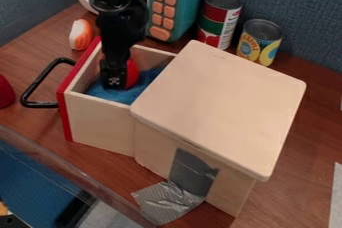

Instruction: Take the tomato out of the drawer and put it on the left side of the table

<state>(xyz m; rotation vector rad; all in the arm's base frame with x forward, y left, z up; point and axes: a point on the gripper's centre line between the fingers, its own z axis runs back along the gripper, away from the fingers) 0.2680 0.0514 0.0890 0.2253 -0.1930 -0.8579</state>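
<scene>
The black gripper (119, 78) hangs down into the open wooden drawer (100, 107), low over the blue cloth lining its bottom. Right against it, partly hidden behind its lower end, is the red tomato (133, 74). Whether the tomato is held cannot be told. The drawer has a red front with a black handle and sticks out from the left of the light wooden box. Brown tabletop (33, 126) lies to the left of the drawer.
A red object (5, 92) is at the left edge, and an orange-and-white piece (81, 35) lies behind the drawer. A teal toy microwave (179, 2) and two cans (220, 18) stand at the back. Silver tape (167, 202) hangs off the box's front.
</scene>
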